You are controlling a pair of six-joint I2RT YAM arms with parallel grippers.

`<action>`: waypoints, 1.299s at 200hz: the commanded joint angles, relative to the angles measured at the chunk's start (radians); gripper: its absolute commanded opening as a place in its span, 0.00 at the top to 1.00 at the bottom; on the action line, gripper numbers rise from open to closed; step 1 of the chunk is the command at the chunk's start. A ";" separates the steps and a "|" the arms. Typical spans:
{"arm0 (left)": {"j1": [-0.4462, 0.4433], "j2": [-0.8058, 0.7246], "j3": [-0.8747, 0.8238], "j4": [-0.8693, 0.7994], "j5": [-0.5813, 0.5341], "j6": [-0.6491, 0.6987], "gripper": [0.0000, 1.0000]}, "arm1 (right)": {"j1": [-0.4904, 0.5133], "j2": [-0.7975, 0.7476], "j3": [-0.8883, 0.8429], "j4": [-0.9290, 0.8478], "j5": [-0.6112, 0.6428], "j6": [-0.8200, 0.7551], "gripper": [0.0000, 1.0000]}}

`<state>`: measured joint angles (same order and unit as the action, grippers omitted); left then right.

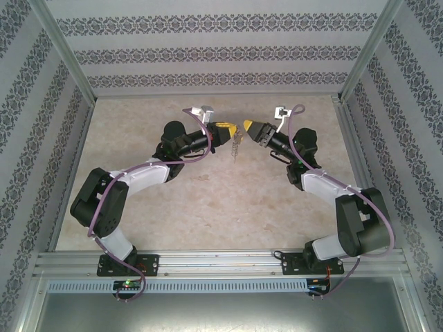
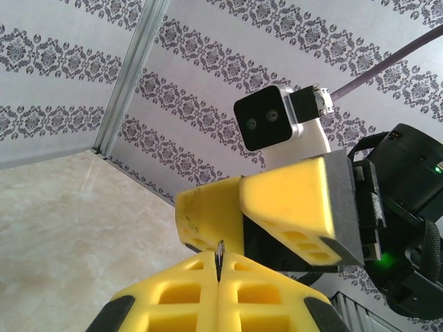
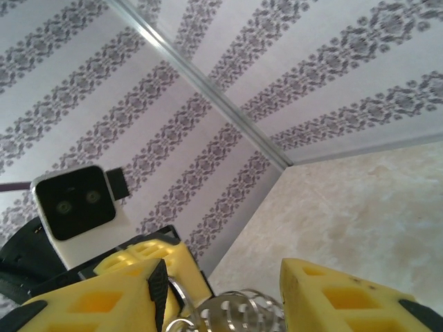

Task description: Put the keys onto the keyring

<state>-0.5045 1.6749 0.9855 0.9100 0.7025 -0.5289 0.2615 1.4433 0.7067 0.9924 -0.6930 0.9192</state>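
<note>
Above the middle of the bench (image 1: 208,207), both arms meet tip to tip in the air. The left hand (image 1: 230,130) is clenched on a thin dark metal edge, which I take for the keyring (image 2: 220,256) seen edge-on. Its chain (image 1: 237,146) of little rings hangs free just below, clear of the bench. The right hand (image 1: 248,127) is released, its fingers (image 3: 346,297) well apart, with silvery rings in the gap between them. Where the key sits I cannot tell. This looks like a handover from left to right. The next move calls for closing the right hand on the rings, then opening the left. No brand, label or writing can be read.
</note>
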 commanded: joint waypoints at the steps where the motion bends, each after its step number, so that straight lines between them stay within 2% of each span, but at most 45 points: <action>1: -0.014 -0.010 0.015 0.066 0.007 -0.005 1.00 | 0.023 0.022 0.026 0.075 -0.049 0.010 0.53; 36: -0.016 -0.015 0.015 0.062 0.005 -0.003 1.00 | 0.031 0.041 0.027 0.089 -0.056 0.015 0.54; 152: -0.019 -0.013 0.017 0.057 0.007 0.004 1.00 | 0.048 0.074 0.057 0.120 -0.126 0.029 0.80; 260: -0.019 -0.017 0.012 0.060 0.003 0.007 1.00 | 0.026 0.055 0.005 0.119 -0.125 0.017 0.80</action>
<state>-0.5049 1.6745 0.9855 0.9096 0.6983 -0.5285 0.2916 1.5082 0.7303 1.0653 -0.7879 0.9478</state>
